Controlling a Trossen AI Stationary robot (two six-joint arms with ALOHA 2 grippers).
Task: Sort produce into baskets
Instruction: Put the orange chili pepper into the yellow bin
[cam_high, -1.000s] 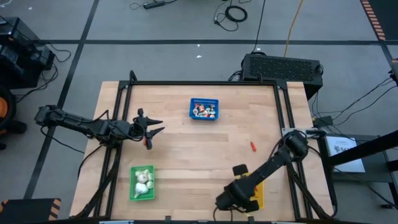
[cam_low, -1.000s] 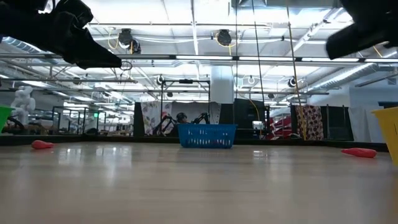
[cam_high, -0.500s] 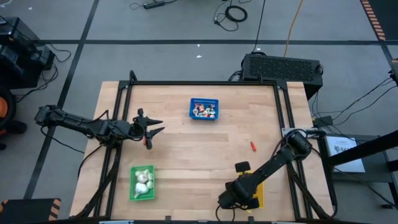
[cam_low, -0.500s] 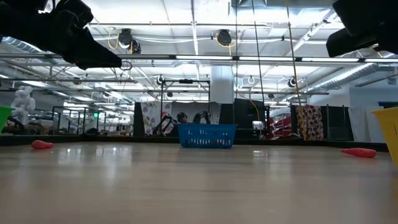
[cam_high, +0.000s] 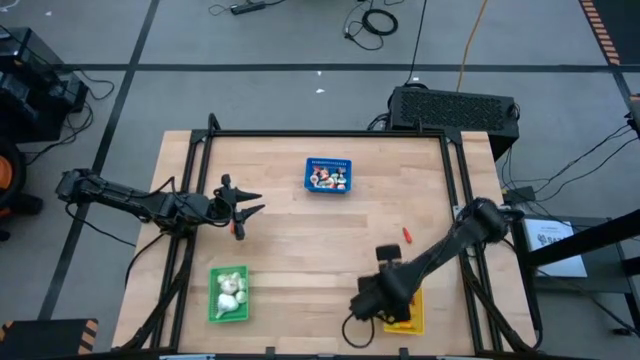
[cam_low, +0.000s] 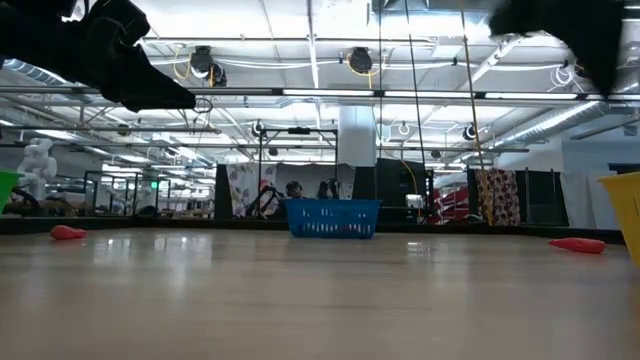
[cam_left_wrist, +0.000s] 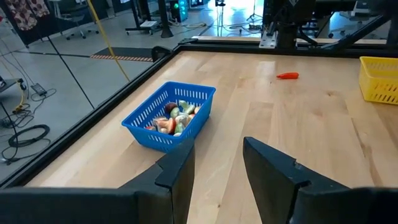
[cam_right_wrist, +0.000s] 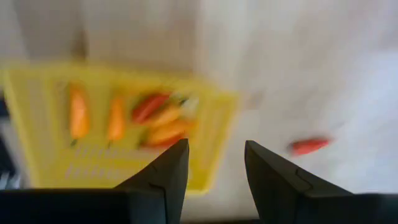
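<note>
Produce is lying in three small rectangular plastic baskets on the pale wooden table (cam_high: 330, 240). The yellow basket (cam_right_wrist: 118, 124) is sitting just beyond the tips of the right gripper (cam_right_wrist: 214, 165) and is holding orange and red stick-shaped toy vegetables (cam_right_wrist: 152, 121). The right gripper's jaws are standing spread with nothing between them. One loose red stick-shaped toy piece (cam_right_wrist: 309, 145) is lying on the bare table beside the yellow basket, off to one side of those jaws.

The left gripper (cam_left_wrist: 214, 171) is hanging above the table's left half, its jaws parted and empty. The blue perforated basket (cam_left_wrist: 169, 116) is sitting ahead of these jaws, well apart from them, and is holding small white-and-red round pieces (cam_left_wrist: 176, 117). A second red stick-shaped toy piece (cam_high: 238, 231) is lying just beside the left jaws. The green basket (cam_high: 229, 294), with white garlic-like bulbs (cam_high: 230, 290) inside, is standing near the front edge, apart from both grippers.
</note>
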